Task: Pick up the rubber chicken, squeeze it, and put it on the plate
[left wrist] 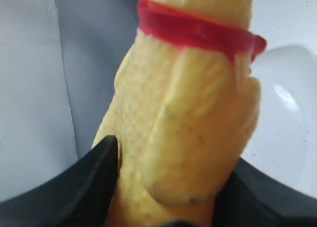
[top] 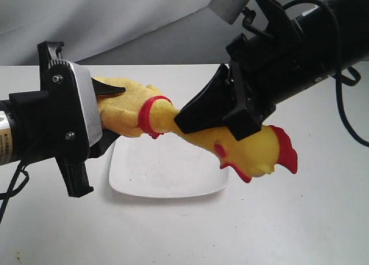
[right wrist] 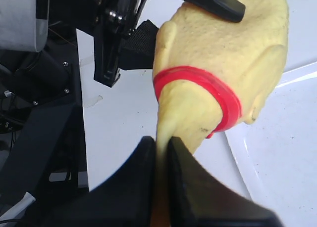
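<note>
Exterior view: chicken point(top: 164, 118) held above plate point(top: 173, 187), clear of worktop point(top: 288, 230); left tool point(top: 115, 116) clamps the body, right tool point(top: 187, 123) the neck. Left wrist view: body bulges between jaws, judged soft and light. Right wrist view: neck pinched nearly flat; plump body judged the better hold.

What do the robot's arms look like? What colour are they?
Both are black. The left arm has a silvery panel, screws and a white label. The right arm is a thick tube with black cables looping off it. Their fingers are flat black wedges.
</note>
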Available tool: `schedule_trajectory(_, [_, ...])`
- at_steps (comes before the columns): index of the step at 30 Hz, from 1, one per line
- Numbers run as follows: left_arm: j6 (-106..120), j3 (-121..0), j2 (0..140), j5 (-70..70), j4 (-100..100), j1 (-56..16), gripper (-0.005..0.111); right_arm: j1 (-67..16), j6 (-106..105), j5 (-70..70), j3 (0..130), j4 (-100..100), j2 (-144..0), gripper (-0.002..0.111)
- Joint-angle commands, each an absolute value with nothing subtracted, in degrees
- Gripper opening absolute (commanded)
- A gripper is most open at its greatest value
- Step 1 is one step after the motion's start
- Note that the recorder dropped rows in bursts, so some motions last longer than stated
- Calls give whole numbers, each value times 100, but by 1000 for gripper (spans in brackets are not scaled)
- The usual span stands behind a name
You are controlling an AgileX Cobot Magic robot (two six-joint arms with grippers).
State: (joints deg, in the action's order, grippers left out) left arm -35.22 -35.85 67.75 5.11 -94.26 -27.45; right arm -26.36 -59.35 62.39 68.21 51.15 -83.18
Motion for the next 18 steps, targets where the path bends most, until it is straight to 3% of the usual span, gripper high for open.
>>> schedule_trajectory(1, [-3908, -3591, 6795, 517, -9392, -2759, 1, -2631, -6029, 6212, 6848, 5306, -8242, 0])
schedule_trajectory(12, [-3899, -3591, 6795, 517, -9392, -2759, 4, -2631, -6029, 6212, 6848, 5306, -8242, 0])
schedule_trajectory(15, [-3899, -3591, 6795, 680, -9392, -2759, 24, -2631, -6029, 6212, 6848, 5306, -8242, 0])
schedule_trajectory(17, [-3899, -3591, 6795, 773, -9411, -2759, 45, -2631, -6029, 6212, 6848, 5306, -8242, 0])
schedule_trajectory(18, [-3877, -3591, 6795, 773, -9454, -2759, 62, -2631, -6029, 6212, 6848, 5306, -8242, 0])
